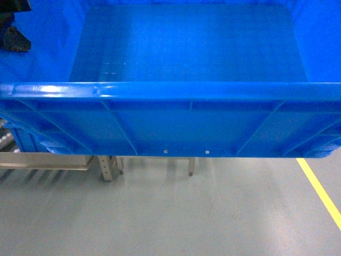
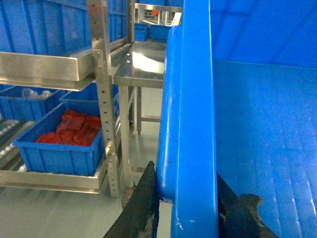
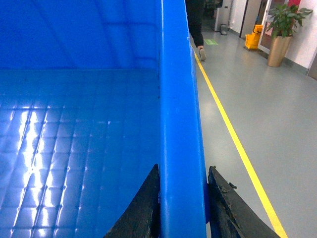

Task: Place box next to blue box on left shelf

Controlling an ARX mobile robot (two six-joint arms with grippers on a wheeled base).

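Grey floor [image 1: 176, 213] with a yellow line [image 1: 319, 192] under me, and I've got the box [image 1: 186, 64] held up, left gripper [image 2: 185, 208] and right gripper [image 3: 182, 203] each pinching a side rim.

Head above, wrists close, box [image 1: 186, 58] shared
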